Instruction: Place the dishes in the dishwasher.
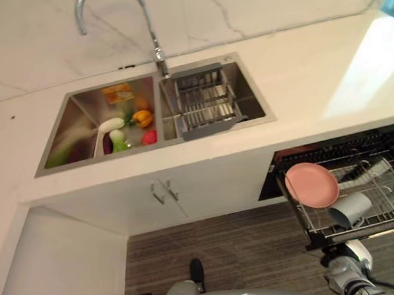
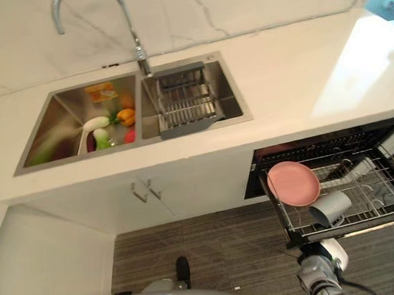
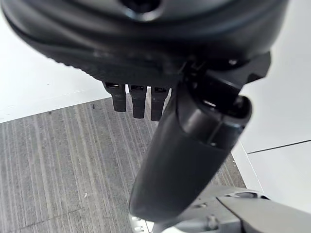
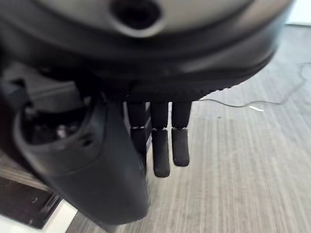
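We see the pink plate [image 1: 312, 184] and grey mug [image 1: 349, 209] already lying in the pulled-out dishwasher rack [image 1: 384, 184], under the white surface [image 1: 312, 82]. We judge both stiff, smooth and breakable; the plate is best pinched at its rim, the mug around its body. Our left hand [image 3: 146, 99] and right hand [image 4: 163, 141] hang above the floor, the left open, the right closed, holding nothing.

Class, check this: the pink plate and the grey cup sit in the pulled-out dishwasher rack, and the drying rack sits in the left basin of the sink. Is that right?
Not quite. The pink plate and grey cup do sit in the dishwasher rack, but the left eye view shows the drying rack in the right basin of the sink; the left basin holds toy vegetables.
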You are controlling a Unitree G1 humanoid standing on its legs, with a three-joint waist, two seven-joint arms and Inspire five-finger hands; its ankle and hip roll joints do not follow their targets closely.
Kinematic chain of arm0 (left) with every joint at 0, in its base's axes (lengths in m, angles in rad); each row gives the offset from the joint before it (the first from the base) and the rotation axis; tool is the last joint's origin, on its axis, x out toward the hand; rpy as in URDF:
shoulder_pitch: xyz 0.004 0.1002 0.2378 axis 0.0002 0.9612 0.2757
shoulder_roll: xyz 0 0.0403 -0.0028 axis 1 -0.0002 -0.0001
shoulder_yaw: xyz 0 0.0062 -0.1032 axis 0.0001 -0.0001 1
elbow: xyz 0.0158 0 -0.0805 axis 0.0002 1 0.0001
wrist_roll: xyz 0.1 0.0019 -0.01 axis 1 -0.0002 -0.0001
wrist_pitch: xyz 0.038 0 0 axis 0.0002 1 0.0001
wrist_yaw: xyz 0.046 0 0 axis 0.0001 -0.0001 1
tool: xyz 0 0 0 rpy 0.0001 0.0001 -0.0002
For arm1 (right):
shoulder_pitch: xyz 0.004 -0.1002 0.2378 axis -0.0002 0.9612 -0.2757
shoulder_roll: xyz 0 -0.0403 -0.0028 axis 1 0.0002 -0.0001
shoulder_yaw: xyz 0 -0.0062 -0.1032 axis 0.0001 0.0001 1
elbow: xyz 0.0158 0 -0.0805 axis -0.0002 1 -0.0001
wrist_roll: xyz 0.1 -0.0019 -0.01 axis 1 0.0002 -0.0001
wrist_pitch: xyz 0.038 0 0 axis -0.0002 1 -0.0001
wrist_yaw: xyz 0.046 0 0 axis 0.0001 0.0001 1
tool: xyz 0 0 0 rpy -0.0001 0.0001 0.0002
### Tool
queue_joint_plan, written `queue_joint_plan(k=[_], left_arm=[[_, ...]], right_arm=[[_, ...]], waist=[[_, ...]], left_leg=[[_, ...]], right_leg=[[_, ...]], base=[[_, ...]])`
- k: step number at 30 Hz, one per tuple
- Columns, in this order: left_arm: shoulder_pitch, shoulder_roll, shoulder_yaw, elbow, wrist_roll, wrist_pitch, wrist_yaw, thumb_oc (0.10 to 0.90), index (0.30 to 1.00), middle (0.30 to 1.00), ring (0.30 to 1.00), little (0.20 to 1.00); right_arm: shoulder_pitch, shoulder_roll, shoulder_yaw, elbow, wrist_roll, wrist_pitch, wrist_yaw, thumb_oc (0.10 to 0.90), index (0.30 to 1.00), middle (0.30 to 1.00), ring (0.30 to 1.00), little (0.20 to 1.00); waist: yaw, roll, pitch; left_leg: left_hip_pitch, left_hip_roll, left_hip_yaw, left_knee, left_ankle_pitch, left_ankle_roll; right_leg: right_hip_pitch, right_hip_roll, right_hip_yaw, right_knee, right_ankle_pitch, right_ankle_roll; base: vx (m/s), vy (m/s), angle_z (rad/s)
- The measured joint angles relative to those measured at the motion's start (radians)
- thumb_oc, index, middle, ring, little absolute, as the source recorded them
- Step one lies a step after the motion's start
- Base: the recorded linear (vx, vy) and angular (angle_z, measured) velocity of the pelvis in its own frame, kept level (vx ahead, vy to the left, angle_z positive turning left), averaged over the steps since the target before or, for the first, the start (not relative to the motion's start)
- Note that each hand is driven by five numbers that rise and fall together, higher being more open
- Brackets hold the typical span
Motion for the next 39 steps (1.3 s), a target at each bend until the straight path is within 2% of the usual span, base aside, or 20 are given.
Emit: queue_joint_plan(k=[2,3,4,5,6,7,8,9,11,12,16,22,27,28,29,30,31,35,36,39], left_arm=[[0.012,0.003,0.002,0.002,0.003,-0.002,-0.002,0.8,0.9,0.9,0.9,0.9],[0.01,0.006,0.002,0.003,0.015,-0.002,-0.008,0.8,0.9,0.9,0.9,0.9],[0.012,0.007,0.003,0.003,0.024,-0.004,-0.011,0.8,0.9,0.9,0.9,0.9],[0.012,0.007,0.003,0.003,0.024,-0.004,-0.011,0.8,0.9,0.9,0.9,0.9],[0.014,0.007,0.003,0.003,0.034,-0.007,-0.016,0.8,0.9,0.9,0.9,0.9],[0.014,0.007,0.003,0.003,0.034,-0.007,-0.016,0.8,0.9,0.9,0.9,0.9],[0.012,0.007,0.005,0.003,0.04,-0.012,-0.022,0.8,0.9,0.9,0.9,0.9],[0.012,0.007,0.005,0.003,0.04,-0.016,-0.025,0.8,0.9,0.9,0.9,0.9],[0.009,0.007,0.008,0.001,0.039,-0.023,-0.028,0.8,0.9,0.9,0.9,0.9],[0.002,0.007,0.013,0.0,0.039,-0.026,-0.029,0.8,0.9,0.9,0.9,0.9],[-0.002,0.016,0.022,0.003,0.037,-0.03,-0.033,0.8,0.9,0.9,0.9,0.9],[-0.03,0.026,0.022,0.003,0.037,-0.028,-0.031,0.8,0.9,0.9,0.9,0.9],[-0.038,0.028,0.022,0.003,0.029,-0.03,-0.03,0.8,0.9,0.9,0.9,0.9],[-0.038,0.028,0.022,0.003,0.029,-0.03,-0.031,0.8,0.9,0.9,0.9,0.9],[-0.04,0.026,0.023,-0.001,0.025,-0.029,-0.029,0.8,0.9,0.9,0.9,0.9],[-0.04,0.026,0.023,-0.001,0.025,-0.029,-0.029,0.8,0.9,0.9,0.9,0.9],[-0.038,0.023,0.023,0.0,0.019,-0.029,-0.03,0.8,0.9,0.9,0.9,0.9],[-0.033,0.026,0.024,-0.004,-0.001,-0.026,-0.03,0.8,0.9,0.9,0.9,0.9],[-0.015,0.025,0.052,-0.019,-0.029,-0.02,-0.032,0.8,0.9,0.9,0.9,0.9],[-0.001,0.024,0.071,-0.013,-0.063,-0.015,-0.033,0.8,0.9,0.9,0.9,0.9]], right_arm=[[-0.005,-0.028,0.065,-0.065,-0.119,0.015,0.05,0.4,0.3,0.3,0.3,0.3],[-0.004,-0.086,0.192,-0.137,-0.28,0.012,0.102,0.4,0.3,0.3,0.3,0.3],[-0.013,-0.11,0.204,-0.185,-0.377,-0.008,0.12,0.4,0.3,0.3,0.3,0.3],[-0.013,-0.11,0.204,-0.185,-0.377,-0.008,0.12,0.4,0.3,0.3,0.3,0.3],[-0.067,-0.142,0.223,-0.223,-0.474,-0.027,0.138,0.4,0.3,0.3,0.3,0.3],[-0.067,-0.142,0.223,-0.223,-0.474,-0.027,0.138,0.4,0.3,0.3,0.3,0.3],[-0.146,-0.179,0.313,-0.261,-0.556,-0.05,0.146,0.4,0.3,0.3,0.3,0.3],[-0.192,-0.19,0.35,-0.278,-0.587,-0.065,0.153,0.4,0.3,0.3,0.3,0.3],[-0.266,-0.201,0.393,-0.299,-0.598,-0.078,0.174,0.4,0.3,0.3,0.3,0.3],[-0.306,-0.2,0.395,-0.299,-0.633,-0.086,0.172,0.4,0.3,0.3,0.3,0.3],[-0.322,-0.169,0.409,-0.253,-0.641,-0.097,0.176,0.4,0.3,0.3,0.3,0.3],[-0.345,-0.115,0.378,-0.087,-0.637,-0.1,0.137,0.4,0.3,0.3,0.3,0.3],[-0.342,-0.089,0.369,-0.067,-0.613,-0.096,0.13,0.403,0.305,0.305,0.305,0.305],[-0.34,-0.081,0.369,-0.067,-0.613,-0.097,0.131,0.538,0.507,0.507,0.507,0.507],[-0.297,-0.057,0.306,-0.094,-0.603,-0.094,0.115,0.8,0.9,0.9,0.9,0.9],[-0.297,-0.057,0.306,-0.094,-0.603,-0.094,0.115,0.8,0.9,0.9,0.9,0.9],[-0.249,-0.012,0.247,-0.111,-0.575,-0.094,0.092,0.8,0.9,0.9,0.9,0.9],[-0.078,0.123,0.182,-0.11,-0.484,-0.109,0.099,0.8,0.9,0.9,0.9,0.9],[0.008,0.186,0.114,-0.103,-0.391,-0.134,0.099,0.8,0.9,0.9,0.9,0.9],[0.096,0.242,0.105,-0.021,-0.284,-0.147,0.111,0.8,0.9,0.9,0.9,0.9]], waist=[[0.022,-0.013,0.009],[0.023,-0.021,0.016],[0.026,-0.025,0.017],[0.026,-0.025,0.017],[0.034,-0.027,0.018],[0.034,-0.027,0.018],[0.048,-0.033,0.02],[0.052,-0.033,0.019],[0.07,-0.041,0.019],[0.084,-0.054,0.025],[0.104,-0.088,0.024],[0.138,-0.09,0.025],[0.141,-0.1,0.031],[0.14,-0.104,0.033],[0.134,-0.11,0.036],[0.134,-0.11,0.036],[0.129,-0.115,0.035],[0.097,-0.12,0.035],[0.073,-0.125,0.035],[0.04,-0.129,0.038]], left_leg=[[-0.006,-0.008,-0.005,-0.001,-0.001,0.004],[-0.009,-0.009,-0.018,-0.002,0.001,0.007],[-0.012,-0.007,-0.021,-0.001,0.003,0.009],[-0.012,-0.007,-0.021,-0.001,0.003,0.009],[-0.017,-0.005,-0.022,-0.006,0.004,0.009],[-0.017,-0.005,-0.022,-0.006,0.004,0.009],[-0.022,-0.003,-0.022,-0.006,0.0,0.004],[-0.023,-0.003,-0.023,-0.005,0.001,0.005],[-0.027,-0.003,-0.026,-0.001,0.006,0.008],[-0.036,-0.006,-0.038,0.0,0.008,0.008],[-0.054,-0.009,-0.067,0.0,0.011,0.008],[-0.08,-0.009,-0.077,0.0,0.016,0.011],[-0.081,-0.01,-0.077,0.0,0.016,0.011],[-0.081,-0.01,-0.076,0.0,0.016,0.011],[-0.078,-0.01,-0.076,0.001,0.016,0.011],[-0.078,-0.01,-0.076,0.001,0.016,0.011],[-0.071,-0.012,-0.073,0.001,0.014,0.011],[-0.051,-0.014,-0.064,0.001,0.005,0.012],[-0.032,-0.012,-0.038,0.0,-0.009,0.014],[0.0,-0.01,-0.008,0.0,-0.03,0.016]], right_leg=[[0.005,-0.003,-0.009,0.0,-0.005,0.006],[0.006,-0.002,-0.018,-0.001,-0.009,0.013],[0.005,0.0,-0.021,-0.001,-0.009,0.014],[0.005,0.0,-0.021,-0.001,-0.009,0.014],[0.005,0.003,-0.021,-0.001,-0.008,0.014],[0.005,0.003,-0.021,-0.001,-0.008,0.014],[0.001,0.005,-0.022,-0.001,-0.009,0.016],[0.0,0.005,-0.022,-0.001,-0.008,0.017],[-0.007,0.006,-0.025,0.0,-0.004,0.024],[-0.008,0.008,-0.034,0.0,-0.004,0.023],[-0.009,0.013,-0.041,0.0,-0.003,0.016],[-0.027,0.014,-0.04,0.0,-0.009,0.007],[-0.029,0.013,-0.04,0.0,-0.008,0.007],[-0.029,0.013,-0.039,0.0,-0.008,0.007],[-0.028,0.01,-0.037,0.0,-0.008,0.007],[-0.028,0.01,-0.037,0.0,-0.008,0.007],[-0.023,0.008,-0.036,0.0,-0.005,0.003],[-0.013,0.0,-0.032,0.009,-0.001,-0.005],[-0.016,-0.012,-0.011,0.015,0.0,-0.007],[-0.009,-0.024,0.011,0.032,0.005,-0.014]], base=[[0.01,-0.006,0.21],[0.02,0.002,0.16],[0.01,0.001,0.16],[0.02,0.01,0.04],[0.0,0.0,0.0],[0.03,0.022,0.01],[0.0,0.0,0.0],[0.0,0.0,0.0],[0.01,0.008,0.1],[0.01,0.004,0.26],[0.01,0.003,0.23],[0.0,0.002,0.05],[0.0,0.0,0.0],[0.0,0.0,0.0],[0.0,0.0,0.0],[0.0,0.0,0.0],[0.0,0.0,0.0],[-0.01,0.058,-0.11],[0.02,0.097,-0.51],[0.01,0.079,-0.41]])
